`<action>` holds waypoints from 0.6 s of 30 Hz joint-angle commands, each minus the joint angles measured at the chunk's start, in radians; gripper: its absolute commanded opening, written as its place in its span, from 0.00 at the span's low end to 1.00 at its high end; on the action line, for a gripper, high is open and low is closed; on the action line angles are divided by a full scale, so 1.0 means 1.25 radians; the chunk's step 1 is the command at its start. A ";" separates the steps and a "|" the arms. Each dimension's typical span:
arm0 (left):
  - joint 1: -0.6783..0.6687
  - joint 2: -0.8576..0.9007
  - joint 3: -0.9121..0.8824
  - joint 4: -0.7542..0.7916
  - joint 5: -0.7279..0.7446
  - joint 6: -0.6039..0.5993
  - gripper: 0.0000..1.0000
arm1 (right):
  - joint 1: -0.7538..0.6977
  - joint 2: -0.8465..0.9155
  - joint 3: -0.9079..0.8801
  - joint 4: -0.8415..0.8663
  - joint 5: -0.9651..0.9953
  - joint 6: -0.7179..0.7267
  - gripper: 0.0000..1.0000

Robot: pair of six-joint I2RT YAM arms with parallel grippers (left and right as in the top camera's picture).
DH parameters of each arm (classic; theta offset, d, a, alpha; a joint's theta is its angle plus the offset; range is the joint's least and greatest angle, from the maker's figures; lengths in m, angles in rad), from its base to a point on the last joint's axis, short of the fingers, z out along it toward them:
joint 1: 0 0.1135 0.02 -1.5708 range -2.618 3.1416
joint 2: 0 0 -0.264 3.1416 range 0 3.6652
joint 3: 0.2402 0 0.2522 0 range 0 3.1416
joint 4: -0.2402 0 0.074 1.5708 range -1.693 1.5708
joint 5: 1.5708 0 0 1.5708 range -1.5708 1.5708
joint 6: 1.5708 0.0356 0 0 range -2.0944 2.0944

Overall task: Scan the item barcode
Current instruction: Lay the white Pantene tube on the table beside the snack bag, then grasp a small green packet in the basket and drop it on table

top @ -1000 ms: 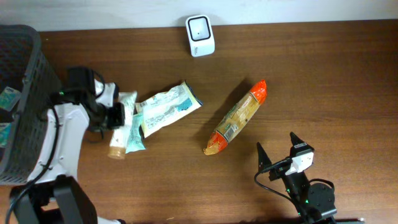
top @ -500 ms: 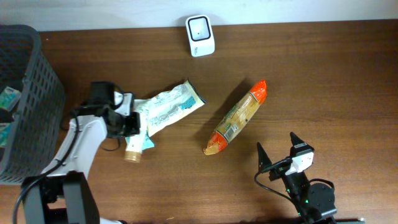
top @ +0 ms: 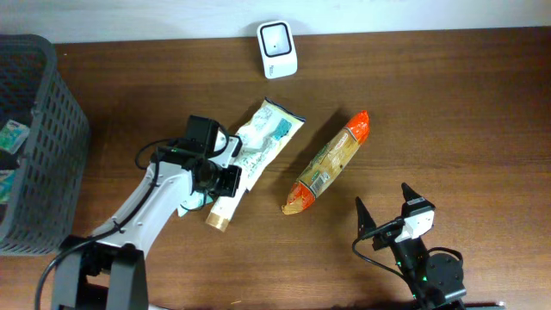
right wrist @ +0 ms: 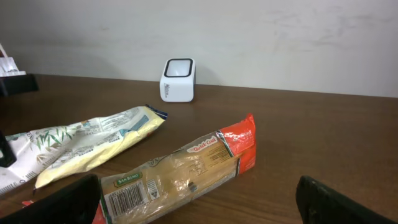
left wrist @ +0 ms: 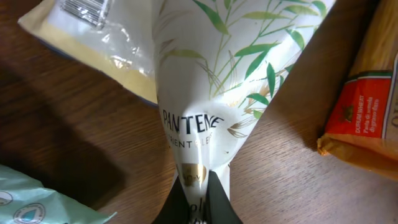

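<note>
- Pantene pouch (top: pixel 269 136), white plastic printed with green leaves, lay slanted on the brown wooden table (top: pixel 465 103) left of centre. Its middle was pinched in the left gripper (top: pixel 229 178), whose jaws were clamped tight on it.
- In the left wrist view the pouch fanned out away from the black fingers (left wrist: pixel 214 199). A cream-yellow panel with a barcode (left wrist: pixel 93 43) showed at the far left; whether it was the same pack twisted over could not be told.
- The pouch's white near end with a tan cap (top: pixel 219 213) stuck out just beside that gripper on its near side, partly under the arm.
- A pale teal packet (left wrist: pixel 34 202) showed in the near-left corner of the left wrist view.
- A clear pasta packet with orange ends (top: pixel 329 164) lay diagonally just right of the pouch, not touching it.
- The white box-shaped scanner (top: pixel 277 39) stood at the far edge, beyond the pouch's far tip, with bare table between them.
- A dark grey mesh basket (top: pixel 52 112) stood at the far left with pale packets inside.
- The right gripper (top: pixel 381 196) sat near the near-right edge, its jaws spread wide and holding nothing.
</note>
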 commanded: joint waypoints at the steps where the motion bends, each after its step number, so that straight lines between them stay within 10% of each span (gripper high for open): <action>1: -0.014 -0.024 0.019 -0.001 0.021 -0.005 0.31 | -0.002 -0.006 -0.006 -0.002 -0.005 0.009 0.99; 9: -0.013 -0.085 0.167 -0.074 0.021 0.022 0.61 | -0.002 -0.006 -0.006 -0.002 -0.005 0.009 0.99; 11: -0.009 -0.125 0.233 -0.074 0.014 0.085 0.99 | -0.002 -0.006 -0.006 -0.002 -0.005 0.009 0.99; 18: 0.199 -0.176 0.557 -0.084 -0.153 0.133 0.99 | -0.002 -0.006 -0.006 -0.002 -0.005 0.009 0.99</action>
